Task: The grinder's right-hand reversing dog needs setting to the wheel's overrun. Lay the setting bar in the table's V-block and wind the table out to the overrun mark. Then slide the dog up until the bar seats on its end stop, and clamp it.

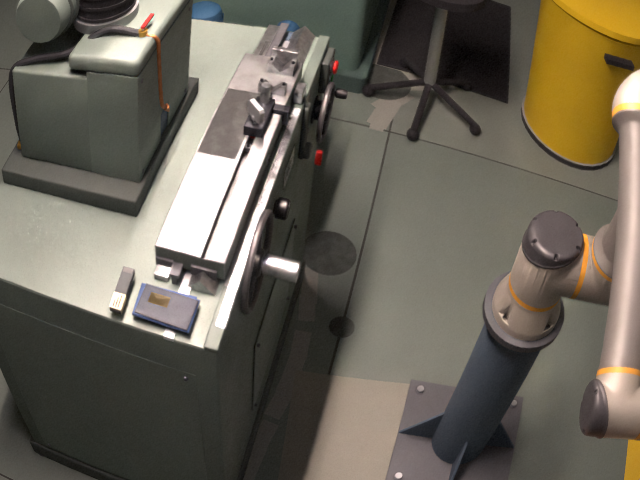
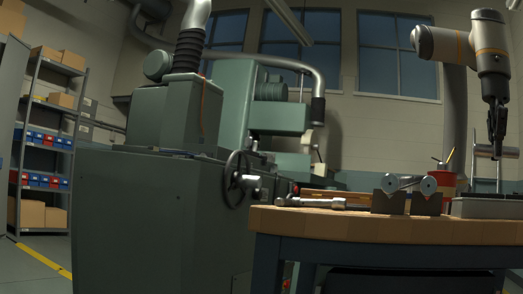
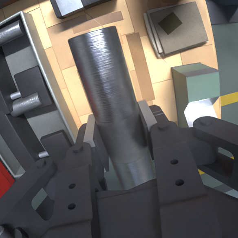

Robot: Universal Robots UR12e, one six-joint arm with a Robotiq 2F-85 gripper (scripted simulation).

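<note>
My gripper (image 2: 496, 155) hangs above the wooden bench at the right of the shop, and its two fingers (image 3: 117, 124) clasp the sides of the steel setting bar (image 3: 106, 88), which lies level, well above the bench top. The grinder's table (image 1: 232, 170) is off to the left, with its V-block (image 1: 272, 91) and the reversing dog (image 1: 257, 116) sitting on the table's front rail. The table handwheel (image 1: 257, 261) is on the grinder's front face.
A grey tray (image 3: 24, 88) with smaller steel pins lies under my gripper on the bench. Two V-blocks with round bars (image 2: 406, 195), a red can (image 2: 441, 183), a wrench (image 2: 311, 202) and a green block (image 3: 195, 84) also stand there. A stool (image 1: 431, 67) and yellow drum (image 1: 579, 77) stand beyond the grinder.
</note>
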